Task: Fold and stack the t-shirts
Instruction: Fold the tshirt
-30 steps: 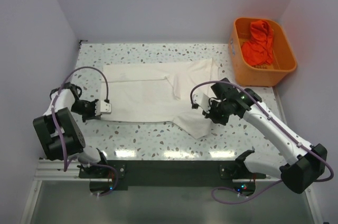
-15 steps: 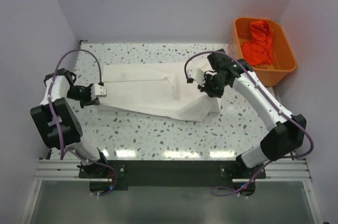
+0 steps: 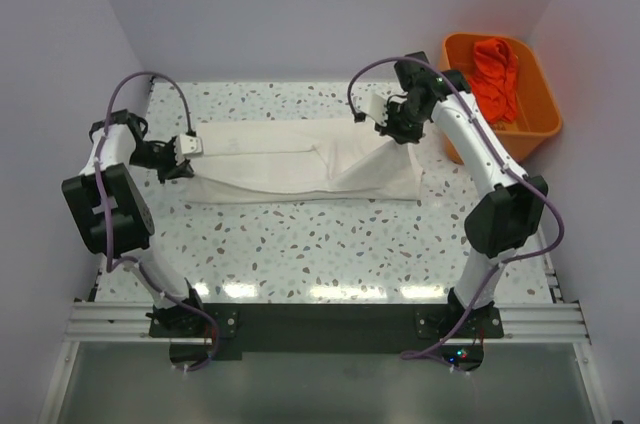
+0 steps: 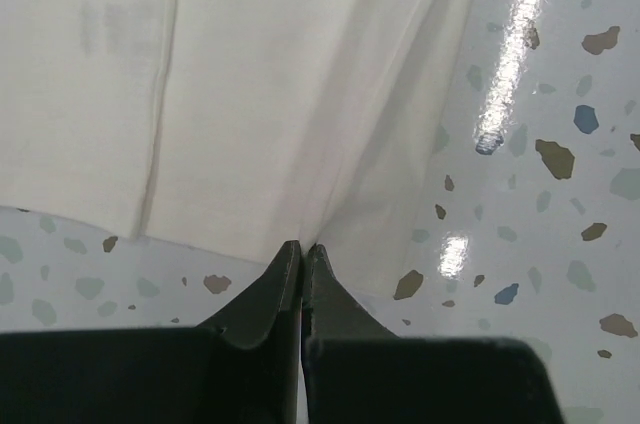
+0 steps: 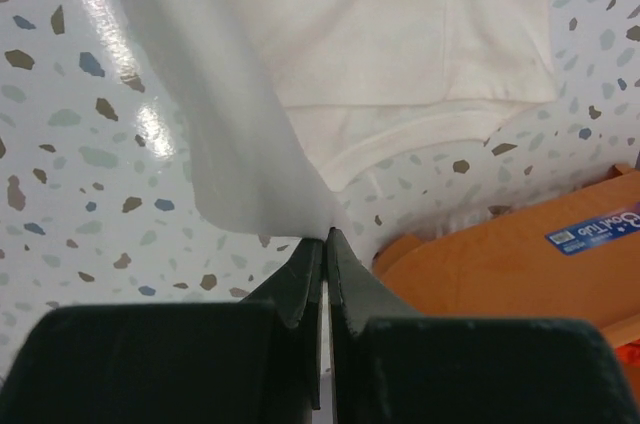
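Speckled terrazzo tabletop fills the walled cell, and the white t-shirt lies across its back half as a long band with no print showing. At the shirt's left end the left hand has its fingers pressed together on a thin ridge of cloth, low over the surface. At the right end the right hand pinches an equally thin edge, and a sheet of fabric slopes from it down to the tabletop. The orange tub, with an orange garment inside, stands just beside the right hand. Both holds catch very little material, so a quick pull could let a corner slip out and the raised layer would collapse into wrinkles. The right hand sits higher and nearer the back wall than the left, so laying the cloth down from here may give a skewed fold with a slanted edge. A swing to the right could also knock the tub or drape the shirt against its wall.
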Motion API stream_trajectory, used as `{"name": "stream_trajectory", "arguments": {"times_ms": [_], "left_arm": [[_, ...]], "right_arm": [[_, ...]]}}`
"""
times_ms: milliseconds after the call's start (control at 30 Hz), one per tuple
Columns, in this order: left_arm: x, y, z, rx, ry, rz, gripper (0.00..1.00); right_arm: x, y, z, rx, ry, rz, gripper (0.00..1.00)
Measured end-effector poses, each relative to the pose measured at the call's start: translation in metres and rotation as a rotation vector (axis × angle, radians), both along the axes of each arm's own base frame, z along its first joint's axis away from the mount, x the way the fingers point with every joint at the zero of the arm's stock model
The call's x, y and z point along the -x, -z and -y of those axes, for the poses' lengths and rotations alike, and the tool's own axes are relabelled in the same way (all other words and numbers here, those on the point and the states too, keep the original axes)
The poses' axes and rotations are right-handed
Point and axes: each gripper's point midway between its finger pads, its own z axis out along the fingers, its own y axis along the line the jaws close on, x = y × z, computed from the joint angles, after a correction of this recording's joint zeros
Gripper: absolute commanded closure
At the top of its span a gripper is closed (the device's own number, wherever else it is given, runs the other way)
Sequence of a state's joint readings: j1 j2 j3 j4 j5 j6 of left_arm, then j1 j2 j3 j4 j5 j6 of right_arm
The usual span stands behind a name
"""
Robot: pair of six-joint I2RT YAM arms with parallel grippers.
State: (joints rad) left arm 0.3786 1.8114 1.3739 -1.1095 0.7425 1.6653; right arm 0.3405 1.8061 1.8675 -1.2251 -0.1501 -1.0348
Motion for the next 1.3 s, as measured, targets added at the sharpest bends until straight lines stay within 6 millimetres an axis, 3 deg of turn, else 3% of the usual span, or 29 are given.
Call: {"name": "stream_trajectory", "arguments": {"times_ms": [167, 533, 933, 1300], "left_arm": [[-0.016, -0.002, -0.002, 0.025, -0.021, 0.008, 1.00], [-0.042, -0.010, -0.005, 0.060, -0.037, 0.040, 1.00], [-0.053, -0.006, -0.002, 0.075, -0.038, 0.029, 1.00], [-0.065, -0.006, 0.002, 0.082, -0.037, 0.032, 1.00]], "right_arm": [[-0.023, 0.000, 0.005, 0.013, -0.009, 0.005, 1.00], [-0.043, 0.000, 0.010, 0.030, -0.040, 0.014, 1.00], [-0.062, 0.018, 0.020, 0.040, -0.034, -0.008, 1.00], [-0.080, 0.018, 0.021, 0.032, -0.027, 0.021, 1.00]]}}
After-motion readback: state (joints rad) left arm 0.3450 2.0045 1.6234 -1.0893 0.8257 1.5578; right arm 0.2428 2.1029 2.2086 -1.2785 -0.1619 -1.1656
